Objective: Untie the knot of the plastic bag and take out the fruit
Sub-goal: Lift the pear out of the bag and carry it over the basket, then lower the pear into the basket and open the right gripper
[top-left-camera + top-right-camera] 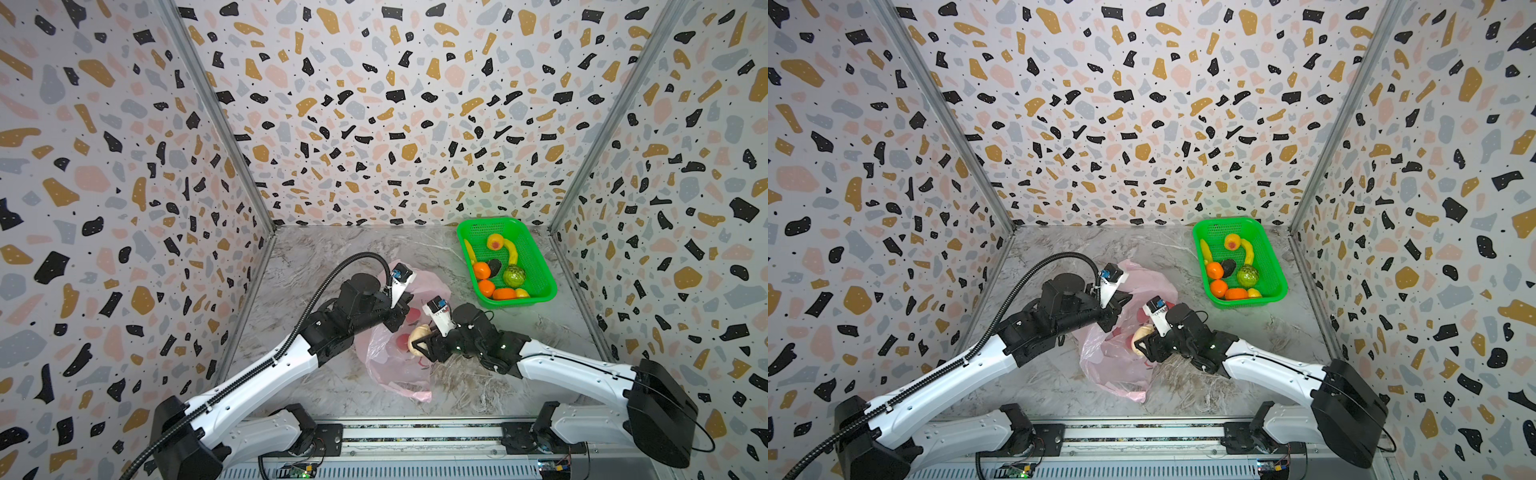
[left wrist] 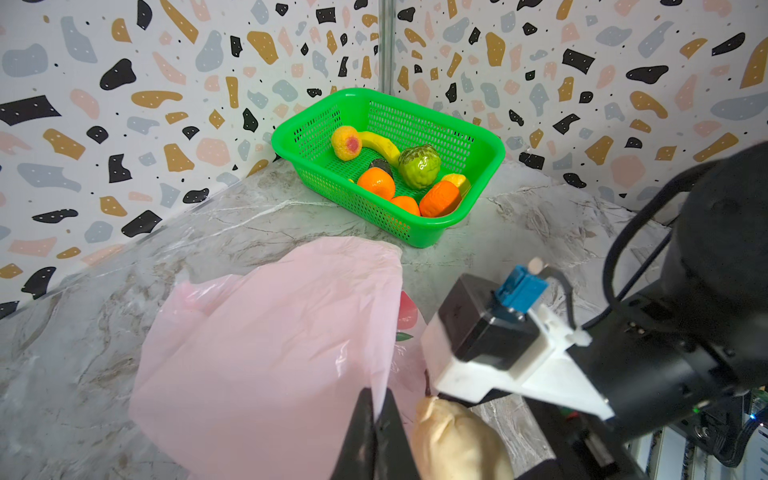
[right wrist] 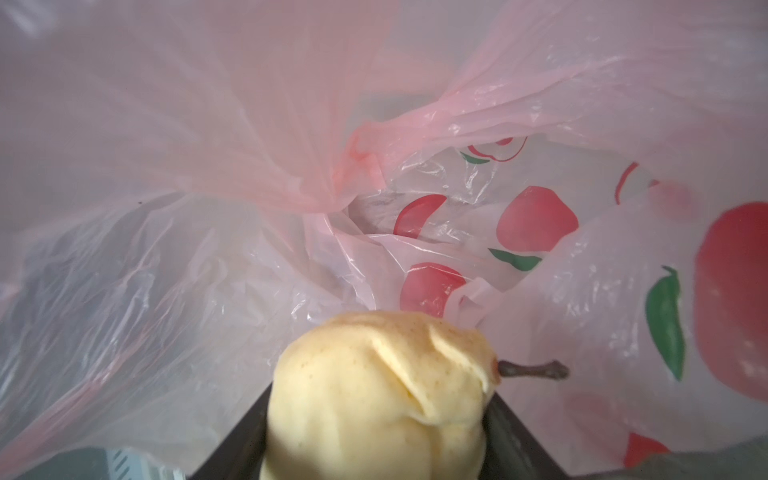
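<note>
The pale pear, likely soft and light, is squeezed round its middle by the right jaws, over the pink bag, whose thin edge is pinched by the left jaws.

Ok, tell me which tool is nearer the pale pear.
Right. The right tool grips the pale pear; the left tool sits close beside it, pinched shut on the plastic bag.
</note>
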`<state>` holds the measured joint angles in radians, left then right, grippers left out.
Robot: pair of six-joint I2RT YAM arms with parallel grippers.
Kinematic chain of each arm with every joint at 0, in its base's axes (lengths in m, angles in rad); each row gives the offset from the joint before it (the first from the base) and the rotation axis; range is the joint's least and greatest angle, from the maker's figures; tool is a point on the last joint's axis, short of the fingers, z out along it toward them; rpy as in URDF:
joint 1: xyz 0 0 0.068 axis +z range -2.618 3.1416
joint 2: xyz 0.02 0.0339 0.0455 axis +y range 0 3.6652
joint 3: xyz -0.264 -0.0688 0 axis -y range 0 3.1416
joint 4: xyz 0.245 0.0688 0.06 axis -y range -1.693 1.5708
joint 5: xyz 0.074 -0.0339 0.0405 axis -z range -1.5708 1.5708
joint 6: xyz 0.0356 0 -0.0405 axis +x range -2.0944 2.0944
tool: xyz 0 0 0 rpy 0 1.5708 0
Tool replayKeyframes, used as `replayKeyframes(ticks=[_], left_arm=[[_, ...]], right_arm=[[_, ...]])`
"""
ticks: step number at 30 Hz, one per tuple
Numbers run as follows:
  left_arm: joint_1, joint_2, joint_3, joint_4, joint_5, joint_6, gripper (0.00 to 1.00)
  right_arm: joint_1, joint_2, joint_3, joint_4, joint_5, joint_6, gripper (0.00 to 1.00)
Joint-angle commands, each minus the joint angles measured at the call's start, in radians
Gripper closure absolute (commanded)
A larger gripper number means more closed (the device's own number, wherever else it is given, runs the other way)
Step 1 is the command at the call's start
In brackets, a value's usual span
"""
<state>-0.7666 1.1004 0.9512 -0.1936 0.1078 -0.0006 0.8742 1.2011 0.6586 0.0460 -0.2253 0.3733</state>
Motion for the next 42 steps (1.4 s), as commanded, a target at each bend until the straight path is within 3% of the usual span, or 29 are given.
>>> replayKeyframes(ticks=[1,7,16,22,28,39,41,42], left_arm=[[0.006,0.003,-0.011,0.026,-0.013,0.004,1.00],[0.006,-0.002,-0.006,0.022,-0.006,0.007,1.00],[0.006,-0.011,-0.004,0.028,0.047,0.007,1.00],[0.006,-0.013,-0.010,0.026,0.063,0.010,1.00],[0.006,-0.022,-0.012,0.022,0.067,0.010,1.00],[0.006,-0.030,-0.023,0.019,0.061,0.012,1.00],[0.006,-0.026,-0.024,0.020,0.057,0.011,1.00],[0.006,-0.025,-0.024,0.021,0.058,0.011,1.00]], right_arm=[[-0.050,-0.084,0.007,-0.071,-0.065,-0.013,0.41],[-0.163,-0.183,0.052,-0.200,-0.066,-0.052,0.41],[-0.501,-0.159,0.149,-0.209,-0.115,-0.071,0.41],[-0.653,-0.011,0.236,-0.116,-0.050,-0.057,0.41],[-0.729,0.178,0.358,-0.037,0.087,-0.071,0.41],[-0.842,0.479,0.520,0.041,0.161,-0.077,0.41],[-0.847,0.520,0.544,0.044,0.174,-0.080,0.34],[-0.850,0.537,0.557,0.042,0.177,-0.079,0.25]])
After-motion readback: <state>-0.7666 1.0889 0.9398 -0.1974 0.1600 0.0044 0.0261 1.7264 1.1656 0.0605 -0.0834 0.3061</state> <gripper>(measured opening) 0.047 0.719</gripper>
